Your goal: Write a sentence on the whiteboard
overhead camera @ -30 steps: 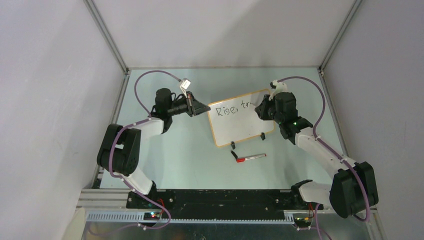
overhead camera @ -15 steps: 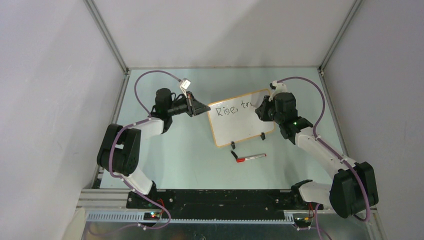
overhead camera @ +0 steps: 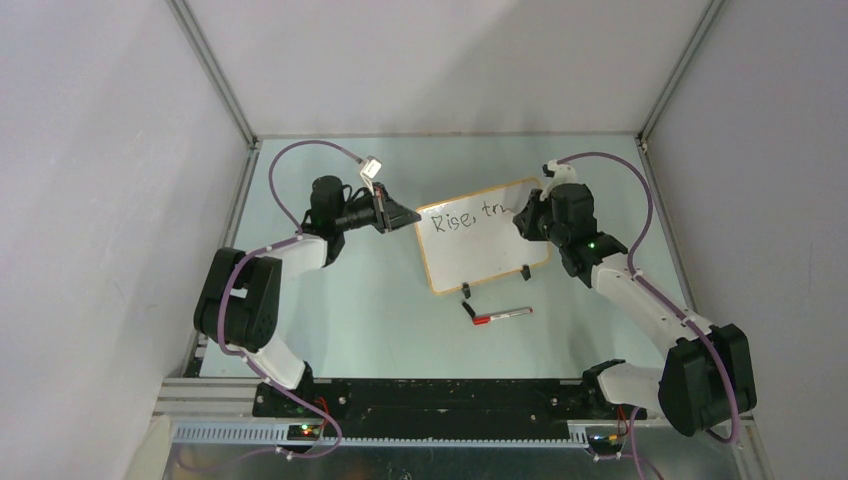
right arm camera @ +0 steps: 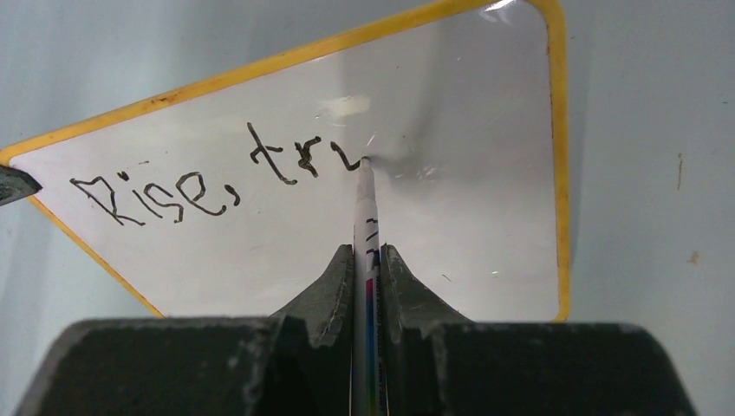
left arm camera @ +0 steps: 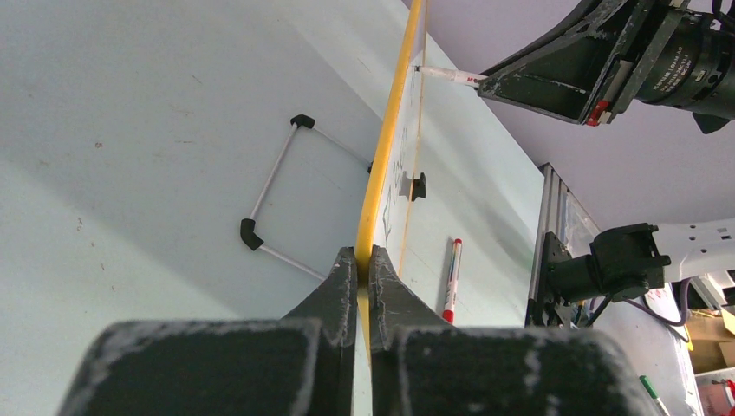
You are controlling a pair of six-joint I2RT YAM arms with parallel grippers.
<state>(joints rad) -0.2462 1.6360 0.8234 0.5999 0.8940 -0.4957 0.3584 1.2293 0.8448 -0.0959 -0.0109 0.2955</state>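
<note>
My right gripper, clamping the slim white marker, has crept right: black handwritten sentence reaches just past "tr"; left gripper pinches the yellow-framed whiteboard steady

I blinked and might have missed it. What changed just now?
The right claw and its pen crept slightly toward the far edge of the board, and a bit more writing shows. The left claw stayed clamped on the board; board and spare pen didn't move.
</note>
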